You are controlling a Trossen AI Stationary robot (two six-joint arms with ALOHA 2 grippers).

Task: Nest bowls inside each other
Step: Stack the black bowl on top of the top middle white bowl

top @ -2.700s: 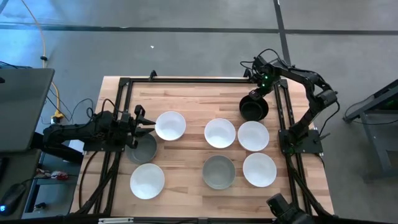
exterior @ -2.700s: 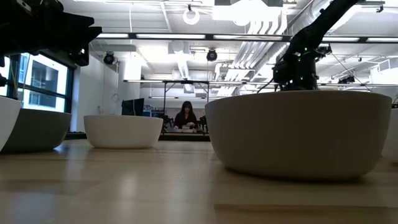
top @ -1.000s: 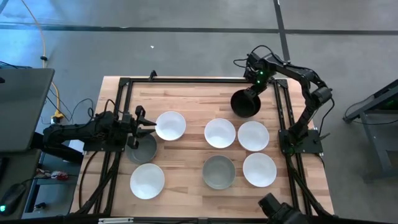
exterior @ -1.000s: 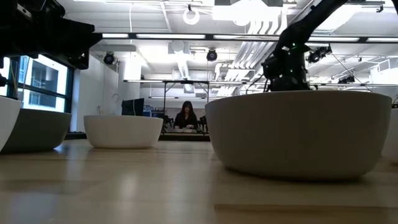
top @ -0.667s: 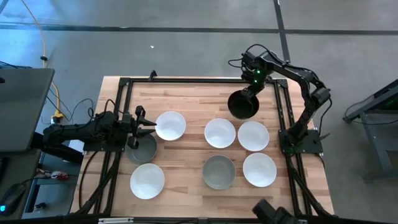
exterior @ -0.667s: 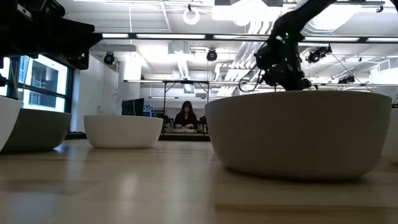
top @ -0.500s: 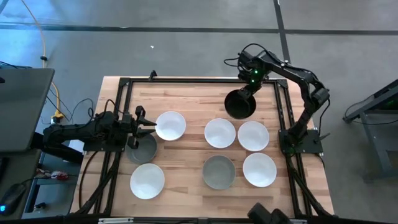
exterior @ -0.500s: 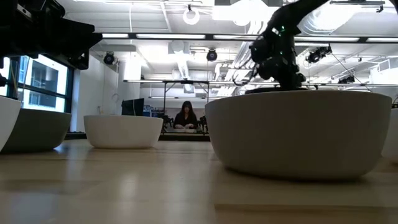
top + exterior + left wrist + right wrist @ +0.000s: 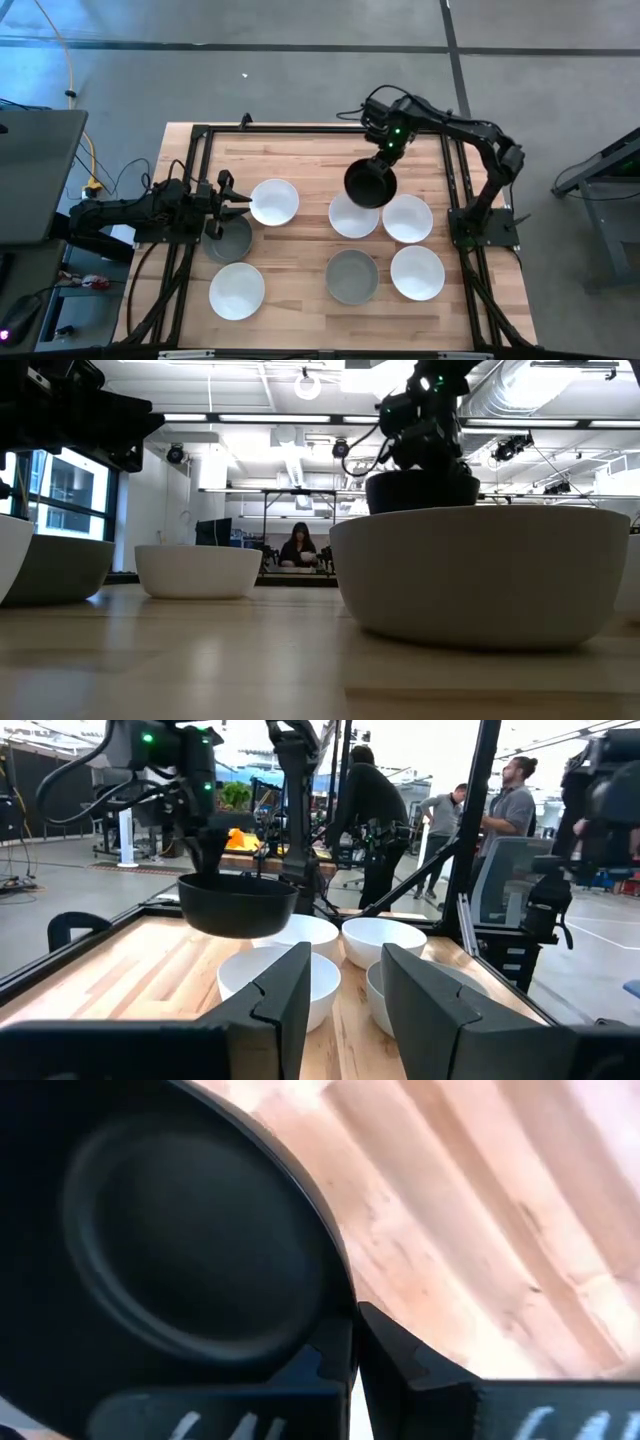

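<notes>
A black bowl [image 9: 368,184] hangs in the air over the far right part of a white bowl [image 9: 356,221] in the table's middle; my right gripper [image 9: 384,160] is shut on it. Three more white bowls [image 9: 274,202] [image 9: 407,218] [image 9: 417,272] stand on their bases, as does another [image 9: 237,290] near the front. Two grey bowls [image 9: 350,276] [image 9: 230,240] stand on the wood too. My left gripper [image 9: 240,203] waits open at the table's left, between a white bowl and a grey one, with nothing between its fingers [image 9: 285,995]. My right gripper pinches the black bowl's rim [image 9: 343,1302] on its far right side, one finger inside the bowl [image 9: 333,1360] and one outside [image 9: 395,1355]. The fingers come from above, pointing down. The bowl [image 9: 420,490] hangs roughly level and clear of everything below it.
Black frame rails [image 9: 196,150] run along the table's left, far and right edges. The right arm's base [image 9: 484,226] stands at the right edge. People [image 9: 375,810] stand in the room beyond the table. Bare wood [image 9: 300,160] lies along the far side.
My right gripper has carried the black bowl from the table's far right corner toward the left and the near edge. It now hangs over the middle white bowl. The bowl has been lifted, and the gripper has shut on its rim.
</notes>
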